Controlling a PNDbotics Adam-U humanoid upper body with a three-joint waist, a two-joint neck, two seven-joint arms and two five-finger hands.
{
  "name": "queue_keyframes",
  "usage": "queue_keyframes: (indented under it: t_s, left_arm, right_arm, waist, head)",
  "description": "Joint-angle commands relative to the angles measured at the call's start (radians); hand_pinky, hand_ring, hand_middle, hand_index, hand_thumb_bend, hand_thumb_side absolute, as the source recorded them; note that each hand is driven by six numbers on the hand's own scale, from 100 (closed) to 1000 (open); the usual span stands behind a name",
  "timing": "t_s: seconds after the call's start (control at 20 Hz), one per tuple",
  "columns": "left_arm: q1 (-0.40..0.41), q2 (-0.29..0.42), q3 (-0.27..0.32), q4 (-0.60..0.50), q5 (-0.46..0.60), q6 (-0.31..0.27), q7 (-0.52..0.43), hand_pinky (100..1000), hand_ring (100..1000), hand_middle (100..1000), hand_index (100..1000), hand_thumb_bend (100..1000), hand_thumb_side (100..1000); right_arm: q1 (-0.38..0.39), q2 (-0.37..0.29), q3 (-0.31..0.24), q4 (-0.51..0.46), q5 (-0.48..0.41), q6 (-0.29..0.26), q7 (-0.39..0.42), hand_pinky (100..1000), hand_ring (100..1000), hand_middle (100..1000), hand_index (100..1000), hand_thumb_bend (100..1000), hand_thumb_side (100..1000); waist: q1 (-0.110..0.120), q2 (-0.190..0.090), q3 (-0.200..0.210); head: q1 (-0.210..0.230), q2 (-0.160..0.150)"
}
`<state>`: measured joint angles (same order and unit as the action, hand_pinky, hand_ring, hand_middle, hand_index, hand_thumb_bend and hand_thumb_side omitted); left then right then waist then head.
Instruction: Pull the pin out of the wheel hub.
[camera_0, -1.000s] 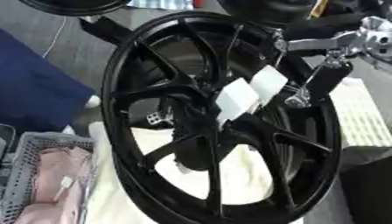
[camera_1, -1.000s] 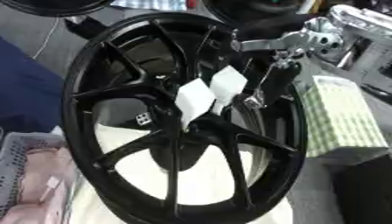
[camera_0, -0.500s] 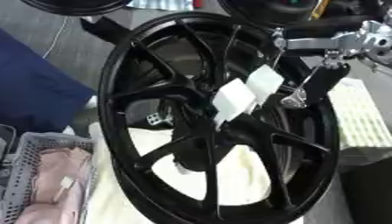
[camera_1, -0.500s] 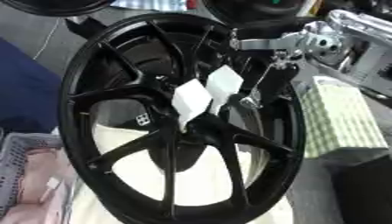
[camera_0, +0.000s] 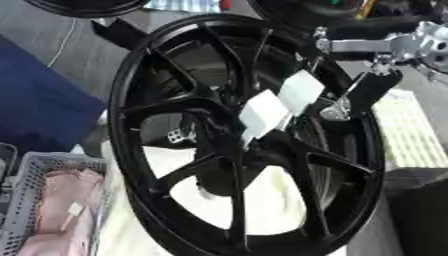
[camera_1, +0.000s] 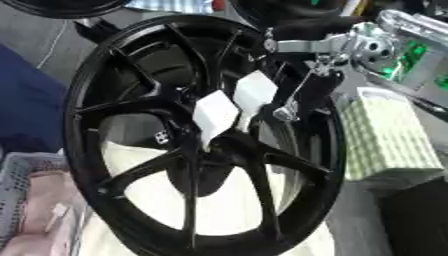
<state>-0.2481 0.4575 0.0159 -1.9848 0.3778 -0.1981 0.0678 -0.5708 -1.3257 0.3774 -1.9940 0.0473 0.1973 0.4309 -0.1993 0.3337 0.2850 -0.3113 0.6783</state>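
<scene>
The two white fingertips of the right hand (camera_0: 363, 90) are at the wheel hub's (camera_0: 236, 140) centre, near a small silvery piece (camera_0: 334, 111). They are about half open, and I cannot tell whether they pinch it. That silvery piece may be the pin; I would not swear to it. Against half a second ago and a second ago, hand and wheel sit in nearly the same relation. Both have shifted a little to the left while the things around them stayed put, which reads as the head keeping still. So I judge the pull has not really started. The black wheel stands tilted on a pale cloth (camera_0: 210, 195). A grey basket (camera_0: 35, 200) lies at lower left, a checked pad (camera_1: 385, 135) to the right. The left hand is nowhere visible.
</scene>
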Motion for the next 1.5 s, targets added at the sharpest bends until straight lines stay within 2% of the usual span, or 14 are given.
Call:
queue_keyframes:
  t_s: [0.05,0.75,1.2,1.25,1.3,1.5]
  left_arm:
    - [-0.006,0.009,0.006,-0.015,0.001,-0.002,-0.002,754,681,647,842,125,688]
    - [-0.002,0.008,0.009,-0.015,-0.002,0.001,-0.001,756,682,648,841,125,688]
    - [0.002,0.007,0.014,-0.015,-0.004,0.0,0.002,757,681,648,841,125,688]
    - [0.002,0.007,0.014,-0.015,-0.005,0.0,0.003,757,681,648,840,128,686]
    - [0.003,0.008,0.015,-0.015,-0.005,0.0,0.003,756,681,648,840,124,688]
    - [0.005,0.007,0.016,-0.015,-0.007,0.0,0.006,757,681,648,840,125,688]
  right_arm:
    - [-0.007,-0.043,-0.037,-0.006,-0.01,0.002,-0.011,815,764,443,448,119,100]
    - [-0.034,-0.038,-0.087,-0.006,0.001,0.022,0.016,816,747,415,427,135,100]
    - [-0.061,-0.028,-0.14,-0.006,0.002,0.078,0.075,819,745,415,427,143,100]
    - [-0.064,-0.027,-0.148,-0.006,0.003,0.087,0.082,820,745,415,427,100,100]
    - [-0.068,-0.025,-0.156,-0.006,0.005,0.097,0.087,821,746,415,427,154,100]
    - [-0.087,-0.017,-0.185,-0.006,0.022,0.132,0.106,823,747,415,427,159,100]
  waist:
    - [0.012,-0.025,-0.002]
    - [0.013,-0.033,-0.009]
    - [0.013,-0.035,-0.014]
    - [0.013,-0.035,-0.015]
    - [0.013,-0.035,-0.015]
    - [0.014,-0.035,-0.019]
  head:
    - [-0.003,-0.01]
    - [0.002,-0.012]
    - [0.011,-0.018]
    - [0.012,-0.019]
    - [0.012,-0.019]
    - [0.015,-0.016]
